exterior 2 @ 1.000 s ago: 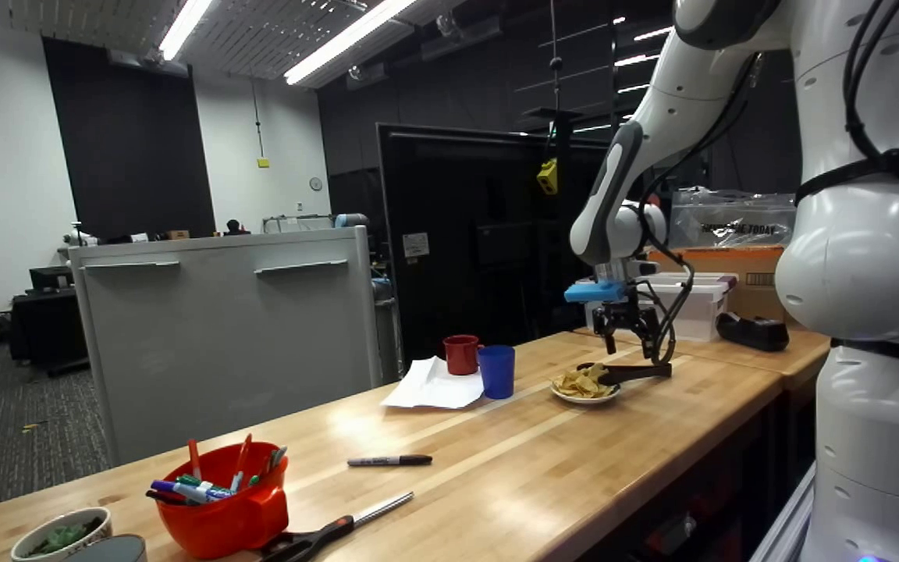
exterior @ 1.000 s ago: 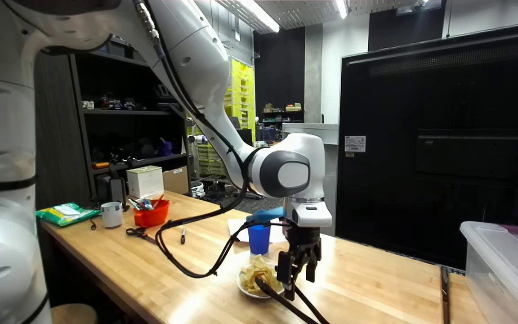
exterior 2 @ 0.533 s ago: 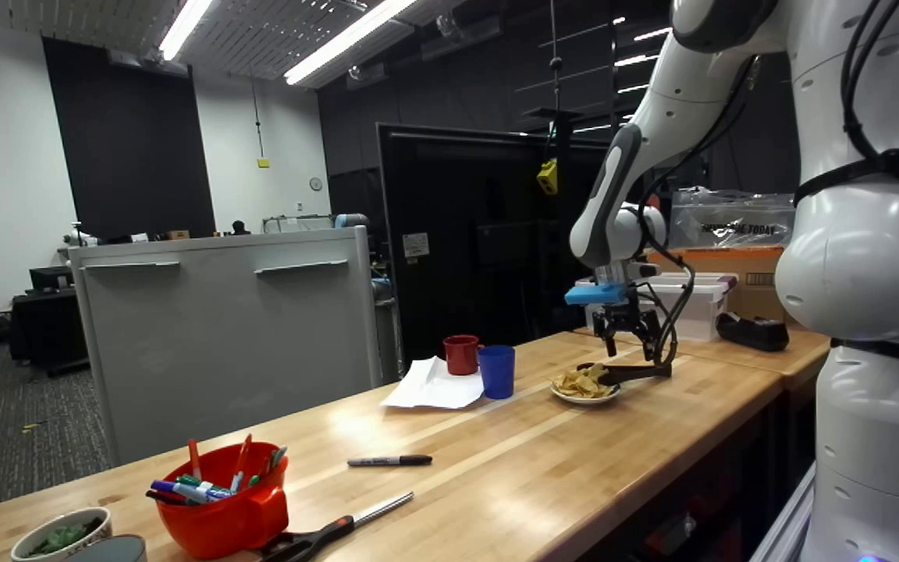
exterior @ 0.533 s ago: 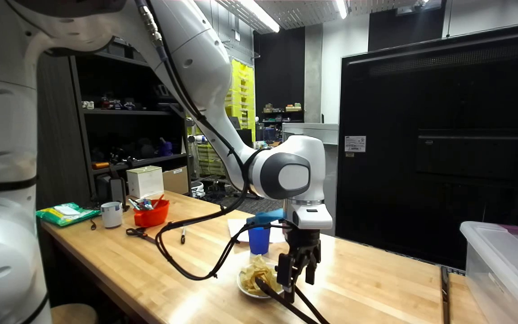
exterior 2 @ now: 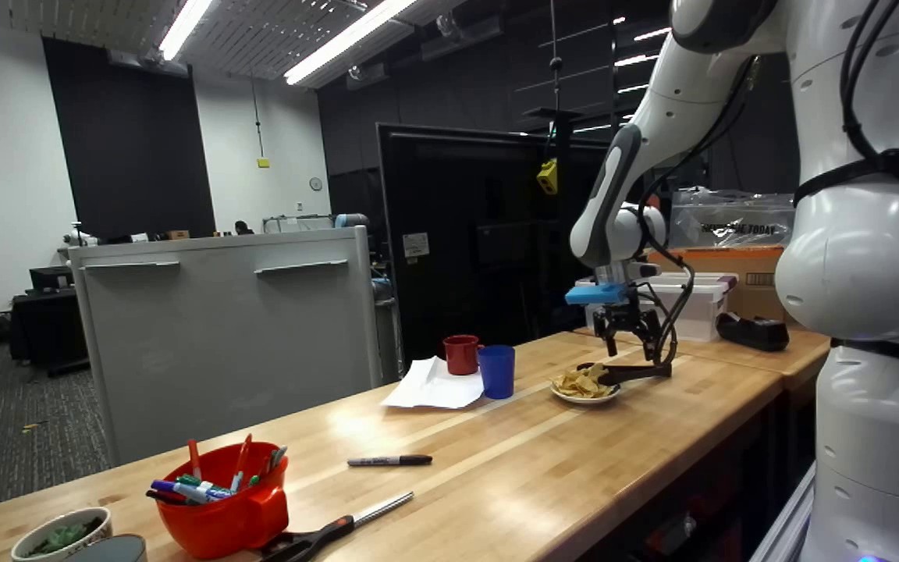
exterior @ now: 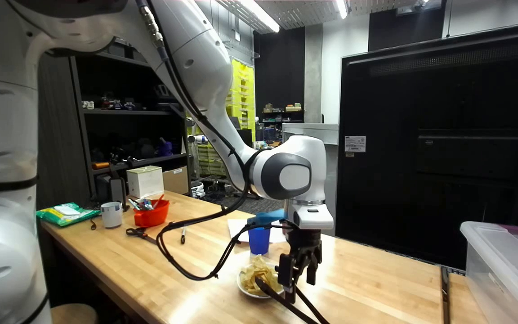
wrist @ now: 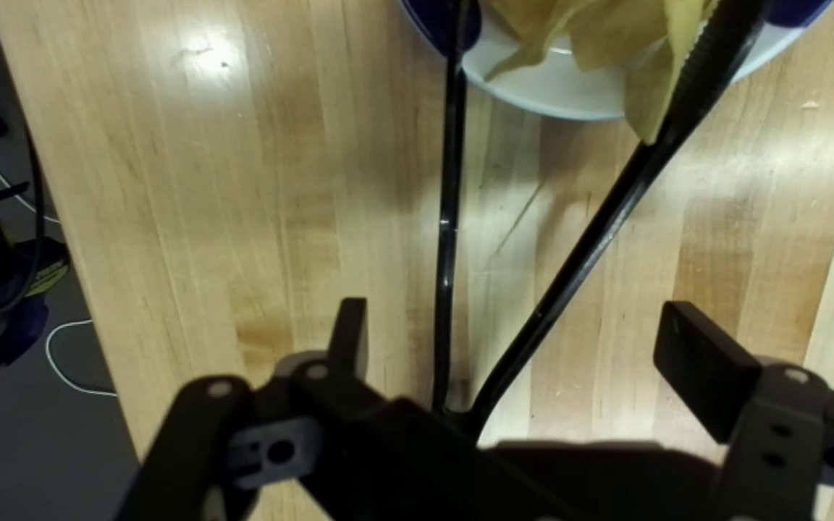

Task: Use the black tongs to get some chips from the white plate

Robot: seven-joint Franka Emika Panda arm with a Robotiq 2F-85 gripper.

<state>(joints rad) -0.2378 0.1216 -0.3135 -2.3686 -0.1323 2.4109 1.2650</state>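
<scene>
The black tongs (wrist: pixel 573 275) lie with their two arms spread in a V, tips on the white plate (wrist: pixel 569 94). Pale yellow chips (wrist: pixel 612 29) heap on that plate, and one hangs over the rim against the right tong arm. In both exterior views the chips (exterior: pixel 256 272) and plate (exterior 2: pixel 586 401) sit below and beside my gripper (exterior: pixel 300 285). My gripper (wrist: pixel 522 333) stands open above the tongs, its fingers (wrist: pixel 706 369) wide apart on either side of them without visible contact. The joined rear end of the tongs is hidden under the gripper body.
A blue cup (exterior 2: pixel 497 372), red cup (exterior 2: pixel 461 355) and white paper (exterior 2: pixel 430 386) stand past the plate. A marker (exterior 2: pixel 389 460), scissors (exterior 2: pixel 332 535) and red pen holder (exterior 2: pixel 223 507) are farther along. The arm's looping cable (exterior: pixel 169 256) hangs low; a clear bin (exterior: pixel 497 279) borders the table.
My gripper has held its height above the tongs and stayed open. The tongs, chips and plate have not moved.
</scene>
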